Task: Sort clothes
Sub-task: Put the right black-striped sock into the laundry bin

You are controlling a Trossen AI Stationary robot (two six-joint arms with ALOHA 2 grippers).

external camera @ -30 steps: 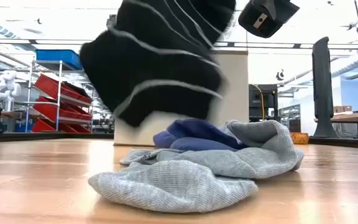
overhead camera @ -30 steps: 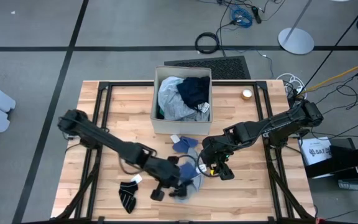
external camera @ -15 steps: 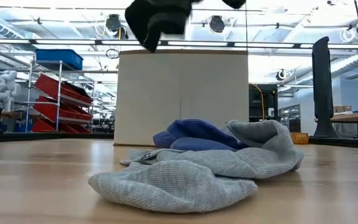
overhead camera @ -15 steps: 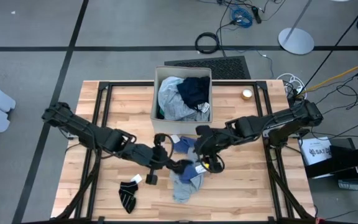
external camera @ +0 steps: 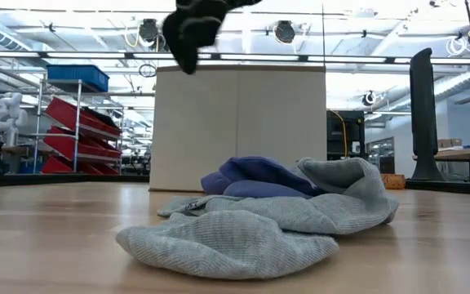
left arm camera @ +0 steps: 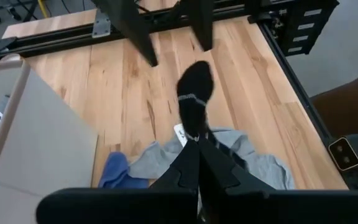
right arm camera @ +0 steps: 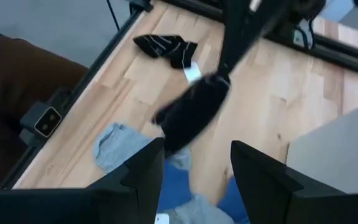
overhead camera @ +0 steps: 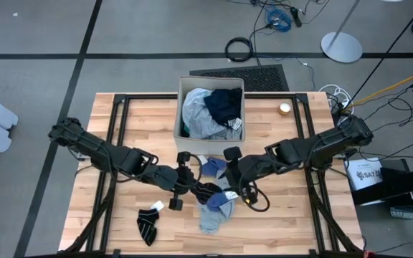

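The left gripper's (left arm camera: 197, 140) fingers are pinching a black sock (left arm camera: 194, 99) by one end above the counter (overhead camera: 278, 222); limp and light, it is dangling. The right gripper's (right arm camera: 194, 168) fingers are standing spread beside it, empty.

Lighting: bright, even, overhead; ceiling lamps (external camera: 284, 31) glare white in the low view, and shadows on the table (overhead camera: 142, 122) are faint. Blur: the hanging sock (right arm camera: 188, 112) smears in the right wrist view, and that arm's fingers (right arm camera: 263, 180) are soft-edged.
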